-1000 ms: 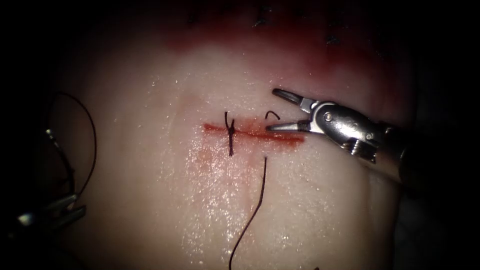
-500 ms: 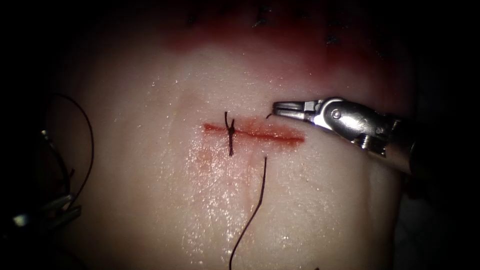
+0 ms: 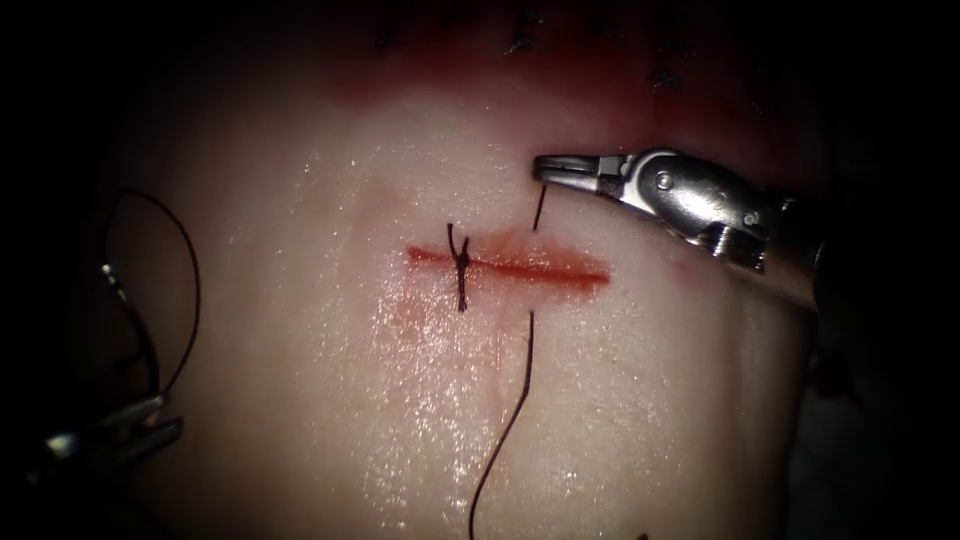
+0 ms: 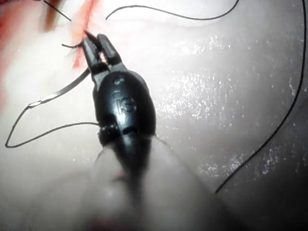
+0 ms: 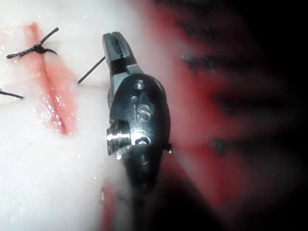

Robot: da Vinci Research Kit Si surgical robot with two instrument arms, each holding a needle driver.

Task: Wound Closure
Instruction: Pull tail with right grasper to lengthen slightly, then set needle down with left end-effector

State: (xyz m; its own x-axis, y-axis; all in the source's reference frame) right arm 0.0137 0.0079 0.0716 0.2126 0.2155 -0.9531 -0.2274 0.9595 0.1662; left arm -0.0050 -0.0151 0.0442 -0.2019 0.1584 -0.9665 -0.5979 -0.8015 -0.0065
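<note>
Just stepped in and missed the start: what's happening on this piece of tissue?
A cut in the tissue is being closed. One knotted stitch already crosses it near its left end. The right gripper, above the cut, has shut on the short thread end that comes out of the tissue there and has lifted it. More thread trails from below the cut. The left gripper waits at the left edge, holding the needle with its thread looped nearby.
</note>
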